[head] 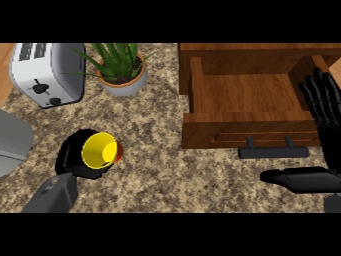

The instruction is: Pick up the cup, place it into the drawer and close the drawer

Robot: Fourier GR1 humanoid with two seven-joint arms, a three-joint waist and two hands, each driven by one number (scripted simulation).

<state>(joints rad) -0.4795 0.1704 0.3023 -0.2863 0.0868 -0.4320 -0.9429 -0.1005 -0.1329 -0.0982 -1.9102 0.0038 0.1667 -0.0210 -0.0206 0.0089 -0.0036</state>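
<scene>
A yellow cup (100, 150) with a reddish outside sits in my left hand (75, 156), whose black fingers curl round it above the speckled counter at the lower left. The cup's open mouth faces the view. To the right stands a wooden drawer (202, 95), pulled open, its inside bare, with a dark handle (273, 151) on its front. My right hand (334, 145) is open at the right edge, fingers straight and pointing up over the drawer's right side, thumb stretched out to the left below the handle.
A silver toaster (47, 72) stands at the upper left. Beside it is a potted green plant (121, 70). A grey rounded object (2, 140) sits at the left edge. Speckled counter (165, 170) lies between the cup and the drawer.
</scene>
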